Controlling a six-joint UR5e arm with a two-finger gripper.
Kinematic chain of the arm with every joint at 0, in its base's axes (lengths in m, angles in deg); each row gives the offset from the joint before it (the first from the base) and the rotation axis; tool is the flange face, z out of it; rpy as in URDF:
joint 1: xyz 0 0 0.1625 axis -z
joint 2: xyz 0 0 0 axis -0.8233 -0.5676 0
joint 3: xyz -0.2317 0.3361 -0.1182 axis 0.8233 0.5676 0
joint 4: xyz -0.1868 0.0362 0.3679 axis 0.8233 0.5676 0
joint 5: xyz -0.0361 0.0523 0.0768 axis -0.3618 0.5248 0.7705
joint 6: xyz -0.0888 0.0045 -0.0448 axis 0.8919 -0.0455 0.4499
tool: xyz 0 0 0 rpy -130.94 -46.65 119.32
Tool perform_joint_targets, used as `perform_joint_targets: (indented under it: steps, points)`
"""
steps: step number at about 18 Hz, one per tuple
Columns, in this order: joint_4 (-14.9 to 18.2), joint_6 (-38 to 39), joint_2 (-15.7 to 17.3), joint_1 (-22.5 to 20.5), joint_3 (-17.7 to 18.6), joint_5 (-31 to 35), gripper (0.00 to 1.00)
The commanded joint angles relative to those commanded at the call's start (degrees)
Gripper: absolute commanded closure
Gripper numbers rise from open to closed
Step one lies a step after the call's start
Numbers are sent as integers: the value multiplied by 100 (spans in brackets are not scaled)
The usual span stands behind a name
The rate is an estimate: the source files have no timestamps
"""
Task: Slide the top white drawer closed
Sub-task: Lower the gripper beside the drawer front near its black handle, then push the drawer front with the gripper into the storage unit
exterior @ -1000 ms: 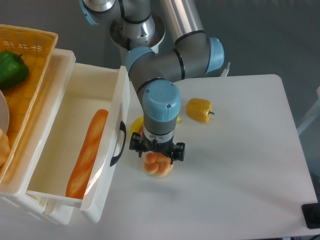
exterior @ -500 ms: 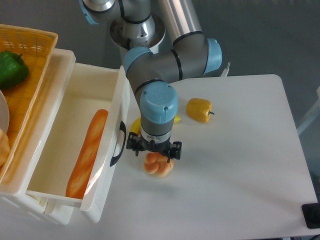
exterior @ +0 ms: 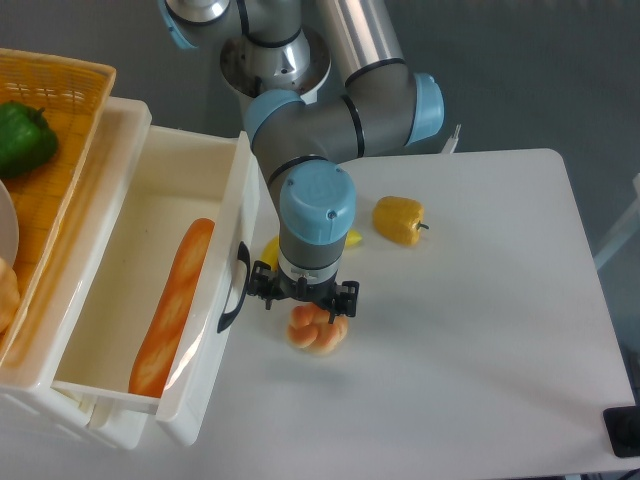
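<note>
- At the far left you are seeing the orange wicker basket [exterior: 60, 120] sitting on the cabinet top, above the drawer; it is not part of the move.
- The top white drawer [exterior: 120, 400] is standing pulled well out toward the table, with a long bread loaf [exterior: 172, 305] lying inside along its width.
- The drawer front is running as a long white panel from upper right to lower left, and its dark handle [exterior: 232, 288] is facing the arm.
- The gripper [exterior: 300, 300] is hanging just to the right of that handle, close to the front panel; contact cannot be confirmed.
- You can tell that the fingers are spread; they are showing below the wrist housing.
- Judged from this layout, you are needing a push leftward, square to the front panel.
- An orange pastry [exterior: 318, 330] is lying beneath the gripper, and a yellow pepper [exterior: 398, 220] is resting farther right.
</note>
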Motion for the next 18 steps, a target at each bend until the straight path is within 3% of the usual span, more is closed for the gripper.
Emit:
perform_joint_targets:
  steps: [18]
  points:
    - [44, -9, 70, 246, 0, -264, 0]
